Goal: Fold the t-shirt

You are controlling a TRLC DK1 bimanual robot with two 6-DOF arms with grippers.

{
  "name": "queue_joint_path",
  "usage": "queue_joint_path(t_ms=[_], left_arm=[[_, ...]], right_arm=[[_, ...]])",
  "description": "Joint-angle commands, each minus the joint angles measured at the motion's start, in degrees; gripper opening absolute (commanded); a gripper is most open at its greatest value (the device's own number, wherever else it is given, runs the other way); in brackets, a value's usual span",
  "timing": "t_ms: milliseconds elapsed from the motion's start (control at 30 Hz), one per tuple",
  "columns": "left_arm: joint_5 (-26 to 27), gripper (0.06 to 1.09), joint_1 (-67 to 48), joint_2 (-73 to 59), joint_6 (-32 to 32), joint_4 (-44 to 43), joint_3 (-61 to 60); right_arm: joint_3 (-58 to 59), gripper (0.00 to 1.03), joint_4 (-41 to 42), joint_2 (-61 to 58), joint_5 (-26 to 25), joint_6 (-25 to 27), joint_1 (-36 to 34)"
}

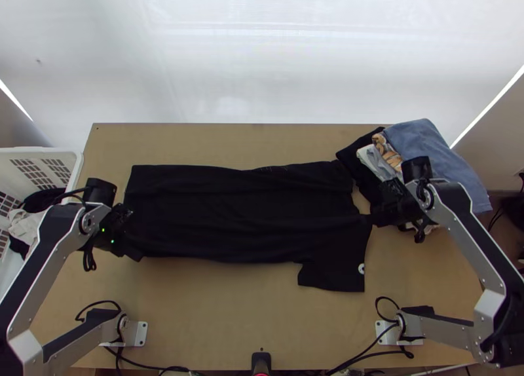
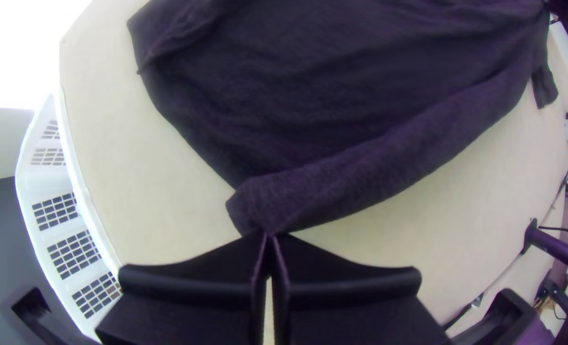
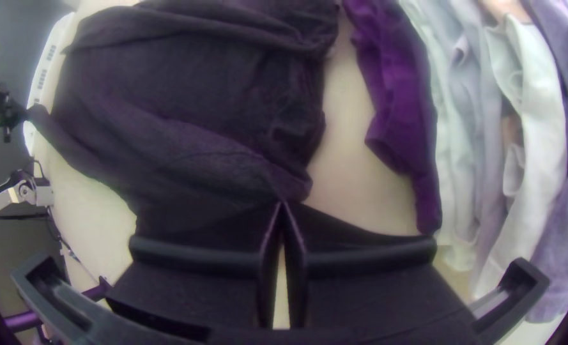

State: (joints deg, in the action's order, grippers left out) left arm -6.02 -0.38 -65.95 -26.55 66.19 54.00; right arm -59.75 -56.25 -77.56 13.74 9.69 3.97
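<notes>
Two pincers grip the cloth: the left pincer (image 2: 268,236) is pinched tight on one corner of the black t-shirt (image 1: 236,212), the right pincer (image 3: 284,206) closed on the fold above the sleeve (image 1: 335,268). Both should lift together and carry the edge evenly, keeping it taut (slack in the middle would probably leave a crease), then lower it flat before letting go. The left arm (image 1: 46,258) slants up from the lower left, wrist low by the shirt's left end; the right arm (image 1: 471,238) bends in from the lower right, wrist beside the clothes pile (image 1: 419,147). The shirt lies lengthwise across the middle of the top view, its lower edge doubled into a long band, the sleeve jutting down on the table (image 1: 216,310).
</notes>
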Motion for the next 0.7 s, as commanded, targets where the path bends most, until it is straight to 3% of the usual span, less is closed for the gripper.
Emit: queue_joint_path(t_ms=[0,667], left_arm=[[0.13,0.09,4.69,-5.06,-1.93,-3.97,1.99],[3.47,0.09,10.67,-18.86,-3.6,-5.55,17.28]], right_arm=[[-5.91,0.03,-0.62,-5.06,-0.11,0.15,-0.45],[-26.74,0.03,-7.47,-16.57,-0.99,-0.9,2.1]])
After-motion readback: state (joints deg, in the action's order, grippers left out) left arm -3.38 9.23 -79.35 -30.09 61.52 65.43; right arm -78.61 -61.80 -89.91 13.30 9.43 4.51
